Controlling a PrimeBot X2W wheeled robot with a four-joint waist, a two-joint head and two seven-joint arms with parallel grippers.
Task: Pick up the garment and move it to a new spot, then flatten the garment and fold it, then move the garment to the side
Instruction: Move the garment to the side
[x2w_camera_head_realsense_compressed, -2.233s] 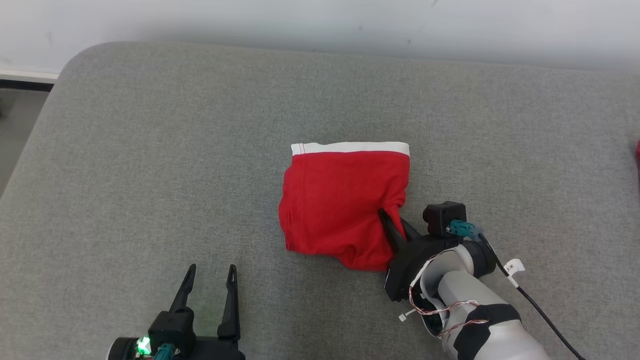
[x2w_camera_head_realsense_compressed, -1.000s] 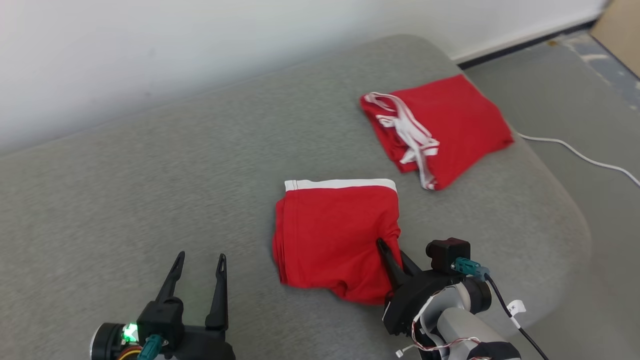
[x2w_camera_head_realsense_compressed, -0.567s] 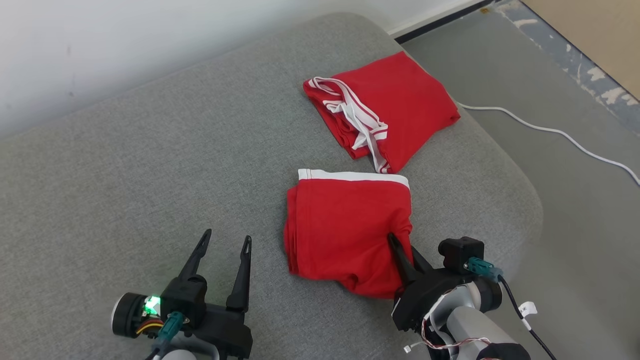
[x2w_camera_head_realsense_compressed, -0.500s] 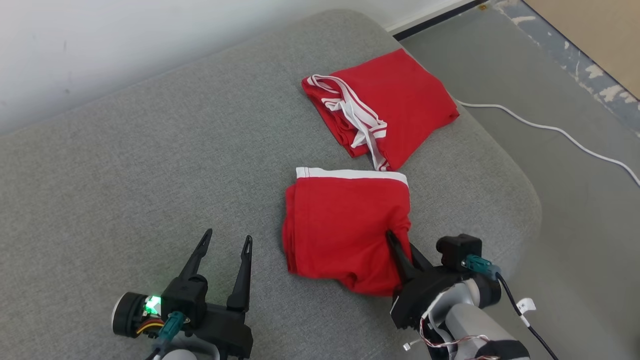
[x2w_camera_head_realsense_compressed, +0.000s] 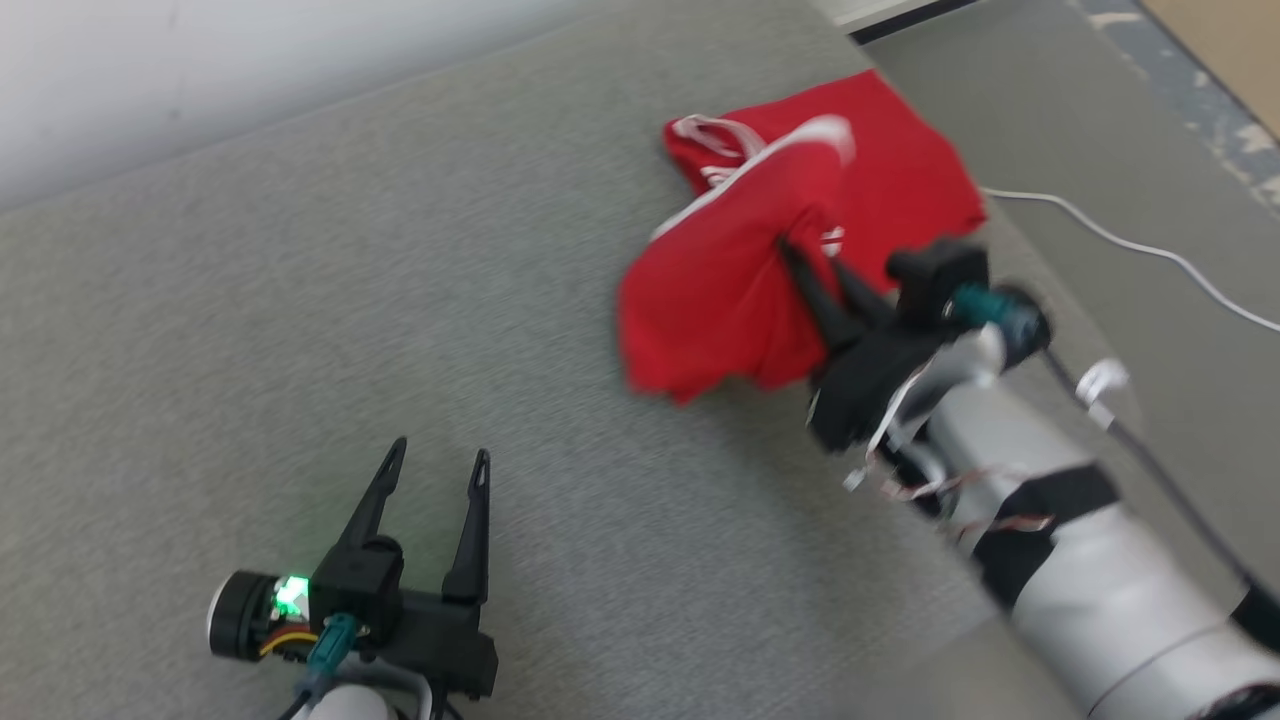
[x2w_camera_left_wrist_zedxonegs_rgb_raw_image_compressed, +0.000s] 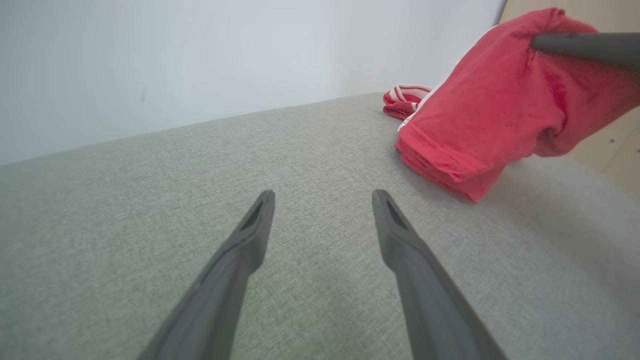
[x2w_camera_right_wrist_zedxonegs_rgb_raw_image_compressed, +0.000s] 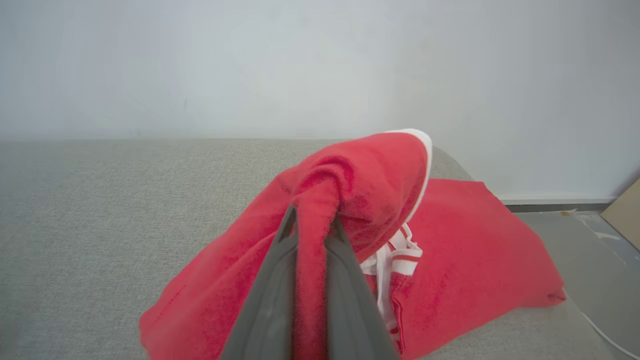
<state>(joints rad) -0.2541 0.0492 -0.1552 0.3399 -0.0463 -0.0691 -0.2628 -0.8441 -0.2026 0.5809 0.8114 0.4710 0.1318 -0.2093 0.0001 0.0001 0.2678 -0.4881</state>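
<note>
The garment (x2w_camera_head_realsense_compressed: 712, 290) is a folded pair of red shorts with a white waistband. My right gripper (x2w_camera_head_realsense_compressed: 800, 255) is shut on a bunched fold of it and holds it lifted off the grey cushion (x2w_camera_head_realsense_compressed: 300, 300). In the right wrist view the red cloth (x2w_camera_right_wrist_zedxonegs_rgb_raw_image_compressed: 360, 185) is pinched between my two fingers (x2w_camera_right_wrist_zedxonegs_rgb_raw_image_compressed: 275, 280) and drapes down to the left. The left wrist view shows the garment (x2w_camera_left_wrist_zedxonegs_rgb_raw_image_compressed: 500, 115) hanging at the upper right, its low corner near the cushion. My left gripper (x2w_camera_head_realsense_compressed: 432, 465) is open and empty above the cushion; its fingers (x2w_camera_left_wrist_zedxonegs_rgb_raw_image_compressed: 250, 235) stand apart.
A second pile of red shorts with white bands (x2w_camera_head_realsense_compressed: 900, 170) lies near the cushion's far right corner, just behind the lifted garment. The cushion's right edge drops to a grey floor (x2w_camera_head_realsense_compressed: 1100, 130) with a white cable (x2w_camera_head_realsense_compressed: 1150, 250). A pale wall (x2w_camera_head_realsense_compressed: 200, 60) runs behind.
My right gripper has lifted the garment off the cushion and carried it toward the pile of red shorts. The head camera has also turned. My left gripper stays open but has moved too.
</note>
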